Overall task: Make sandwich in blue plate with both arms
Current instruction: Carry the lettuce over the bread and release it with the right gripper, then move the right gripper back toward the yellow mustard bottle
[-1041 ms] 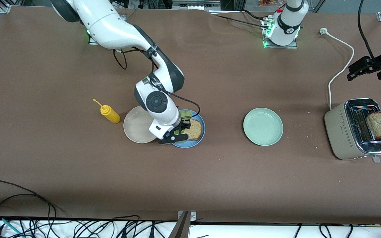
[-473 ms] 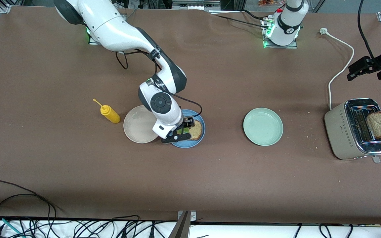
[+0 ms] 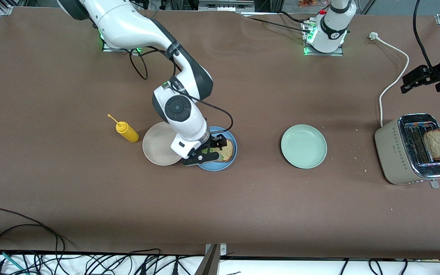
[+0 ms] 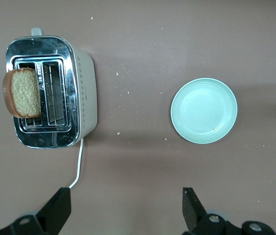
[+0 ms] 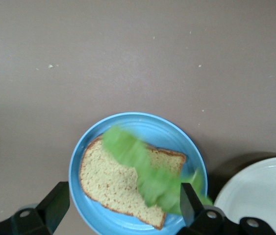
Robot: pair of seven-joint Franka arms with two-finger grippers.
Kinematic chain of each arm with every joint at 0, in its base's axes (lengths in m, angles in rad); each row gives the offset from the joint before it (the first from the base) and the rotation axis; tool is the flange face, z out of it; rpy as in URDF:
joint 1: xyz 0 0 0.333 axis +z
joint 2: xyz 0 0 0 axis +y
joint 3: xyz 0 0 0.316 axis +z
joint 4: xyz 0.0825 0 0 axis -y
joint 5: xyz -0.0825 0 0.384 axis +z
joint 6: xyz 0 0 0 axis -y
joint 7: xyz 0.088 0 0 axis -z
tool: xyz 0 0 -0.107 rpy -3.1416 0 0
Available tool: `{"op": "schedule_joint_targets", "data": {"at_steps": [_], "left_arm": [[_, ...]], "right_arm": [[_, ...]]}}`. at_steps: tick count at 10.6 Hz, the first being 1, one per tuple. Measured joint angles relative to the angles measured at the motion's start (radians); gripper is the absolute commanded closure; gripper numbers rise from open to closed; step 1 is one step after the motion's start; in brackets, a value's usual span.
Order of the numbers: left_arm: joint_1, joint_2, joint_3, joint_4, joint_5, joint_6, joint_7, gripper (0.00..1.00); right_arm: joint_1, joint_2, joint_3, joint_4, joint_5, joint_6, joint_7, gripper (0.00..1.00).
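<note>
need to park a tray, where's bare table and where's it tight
Bare: between the blue plate and the green plate, and the table strip nearest the front camera. Crowded: mustard bottle, beige plate and right gripper bunch by the blue plate.

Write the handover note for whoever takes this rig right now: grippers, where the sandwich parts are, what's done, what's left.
Right gripper: open, over the blue plate, holding nothing.
Left gripper: open and empty, waiting in the air by the toaster.
Done: one bread slice lies on the blue plate with the lettuce still falling onto it.
Left: the second bread slice stands in the toaster's slot; it goes on the lettuce.
</note>
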Motion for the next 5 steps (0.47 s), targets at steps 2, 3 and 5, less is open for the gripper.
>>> {"op": "schedule_joint_targets", "data": {"at_steps": [2, 3, 5], "left_arm": [[0.0, 0.0, 0.0, 0.0, 0.0, 0.0, 0.0, 0.0], [0.0, 0.0, 0.001, 0.0, 0.0, 0.0, 0.0, 0.0], [0.001, 0.001, 0.003, 0.0, 0.0, 0.0, 0.0, 0.0]], "right_arm": [[-0.001, -0.049, -0.005, 0.0, 0.0, -0.068, -0.002, 0.0], [-0.005, -0.072, -0.009, 0.0, 0.0, -0.12, -0.007, 0.0], [-0.029, -0.115, -0.017, 0.001, 0.0, -0.241, -0.051, 0.0]]}}
